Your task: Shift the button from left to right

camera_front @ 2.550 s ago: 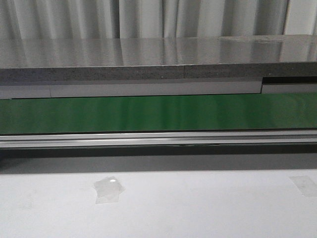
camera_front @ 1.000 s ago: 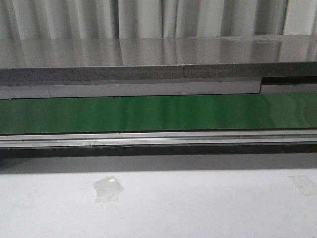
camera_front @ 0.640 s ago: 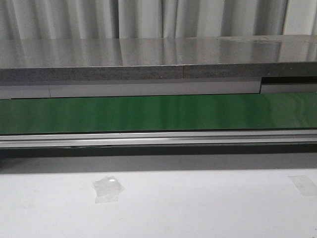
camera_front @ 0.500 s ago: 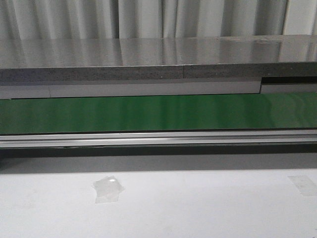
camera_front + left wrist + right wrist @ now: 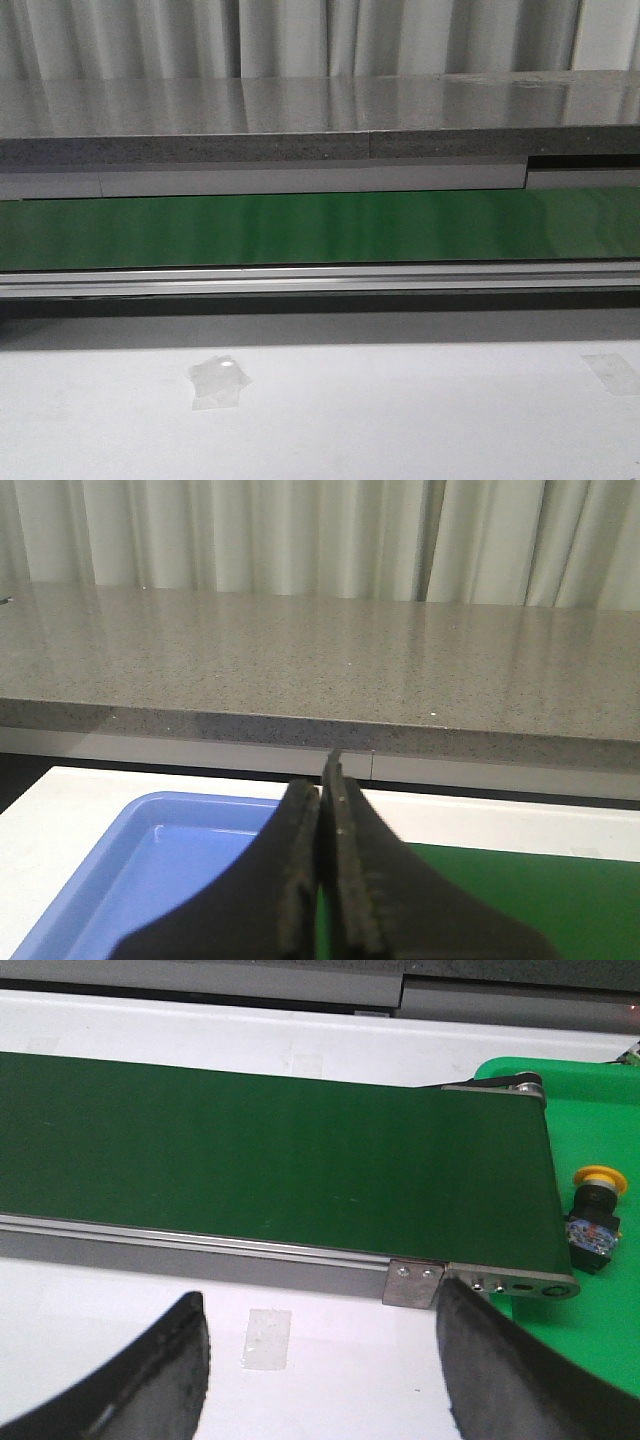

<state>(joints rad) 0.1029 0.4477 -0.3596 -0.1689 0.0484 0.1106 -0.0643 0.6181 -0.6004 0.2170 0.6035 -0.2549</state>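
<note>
On green tray [image 5: 600, 1110]: button [image 5: 590, 1222], beside belt [image 5: 270, 1160].

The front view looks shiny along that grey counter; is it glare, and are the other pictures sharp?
Front view: the grey counter mirrors the curtains, so yes, glare. Left wrist view: the close left gripper is soft, the counter sharper. Right wrist view: the belt and button are fairly sharp, the right gripper blurred.

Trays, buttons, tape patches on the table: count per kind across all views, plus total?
Trays: 2 (blue tray, green tray)
Buttons: 1 (button, lying in the green tray)
Tape patches: 4 (two in front of the belt, two behind it)
Total: 7
</note>
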